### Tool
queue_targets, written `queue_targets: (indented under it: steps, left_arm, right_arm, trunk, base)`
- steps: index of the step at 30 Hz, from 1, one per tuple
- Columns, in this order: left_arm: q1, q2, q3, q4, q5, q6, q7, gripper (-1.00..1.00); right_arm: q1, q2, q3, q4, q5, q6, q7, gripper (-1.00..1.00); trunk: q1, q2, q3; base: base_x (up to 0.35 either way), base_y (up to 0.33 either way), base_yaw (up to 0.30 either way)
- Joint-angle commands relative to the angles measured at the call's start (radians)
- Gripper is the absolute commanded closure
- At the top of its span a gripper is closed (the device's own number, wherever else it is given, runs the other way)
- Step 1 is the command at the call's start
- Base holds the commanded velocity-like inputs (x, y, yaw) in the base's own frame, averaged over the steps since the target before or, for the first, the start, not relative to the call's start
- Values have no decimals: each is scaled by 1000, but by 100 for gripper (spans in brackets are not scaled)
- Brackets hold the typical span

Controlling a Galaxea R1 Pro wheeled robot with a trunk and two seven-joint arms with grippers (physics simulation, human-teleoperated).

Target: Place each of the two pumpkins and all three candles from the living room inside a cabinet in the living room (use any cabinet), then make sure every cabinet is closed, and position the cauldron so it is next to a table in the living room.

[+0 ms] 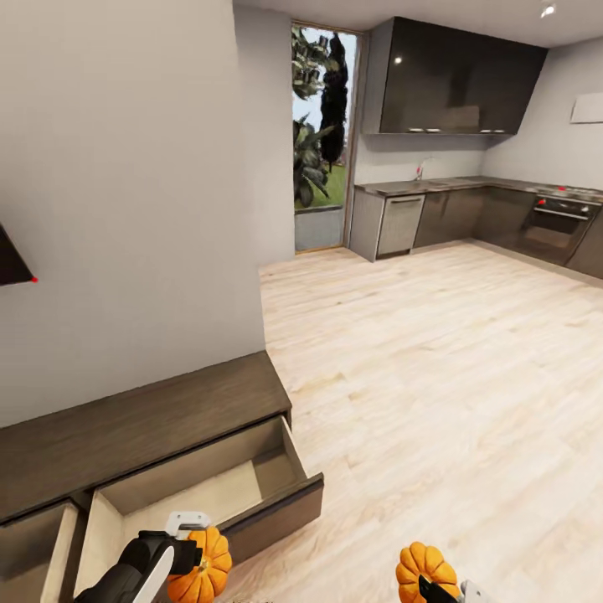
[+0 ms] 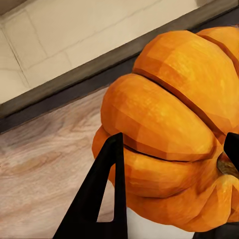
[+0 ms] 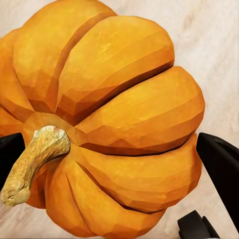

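A home, open-plan. Beyond a wide pale wood floor (image 1: 435, 360) stands a fitted kitchen: glossy dark wall cupboards (image 1: 456, 79), a worktop with a tap (image 1: 419, 170), an oven (image 1: 554, 226). A tall glass door (image 1: 320, 138) looks onto garden greenery. Nearer, a low dark cabinet (image 1: 134, 427) with an open drawer (image 1: 209, 494) lines the grey wall.

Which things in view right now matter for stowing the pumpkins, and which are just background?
Job:
- pumpkin in the left gripper, over the front edge of the open drawer
- second pumpkin in the right gripper, above the floor
- low dark cabinet

Background:
- kitchen cupboards
- oven
- glass door
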Motion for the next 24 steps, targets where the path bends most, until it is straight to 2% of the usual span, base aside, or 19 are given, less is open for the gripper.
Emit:
queue_targets:
  steps: [1, 7, 10, 13, 16, 22, 23, 24]
  left_arm:
    - [0, 0, 0, 0, 0, 0, 0, 100]
    - [0, 0, 0, 0, 0, 0, 0, 100]
    - [0, 0, 0, 0, 0, 0, 1, 100]
    - [0, 0, 0, 0, 0, 0, 1, 100]
    - [0, 0, 0, 0, 0, 0, 0, 100]
    - [0, 0, 1, 0, 0, 0, -3, 100]
    - [0, 1, 1, 0, 0, 0, -4, 100]
    - [0, 1, 4, -1, 0, 0, -5, 100]
  right_arm:
    - [0, 0, 0, -1, 1, 0, -1, 100]
    - [0, 1, 6, -1, 1, 0, -2, 100]
    - [0, 4, 29, -2, 1, 0, -5, 100]
    - [0, 22, 55, -3, 3, 0, -25, 100]
    - [-1, 38, 84, -8, 10, 2, -84, 100]
    - [-8, 44, 147, -63, 29, 23, -200, 100]
    - [-8, 45, 161, -90, 30, 41, -221, 100]
    - [-10, 53, 187, -156, 31, 116, -273, 100]
  trunk:
    - [0, 0, 0]
    - [0, 0, 0]
    - [0, 0, 0]
    - [0, 0, 0]
    - [0, 0, 0]
    - [0, 0, 0]
    - [0, 0, 0]
    - [0, 0, -1]
  base:
    - [0, 0, 292]
    - [0, 0, 292]
    - [0, 0, 292]
    - [0, 0, 292]
    - [0, 0, 292]
    - [0, 0, 292]
    - [0, 0, 291]
    - [0, 0, 286]
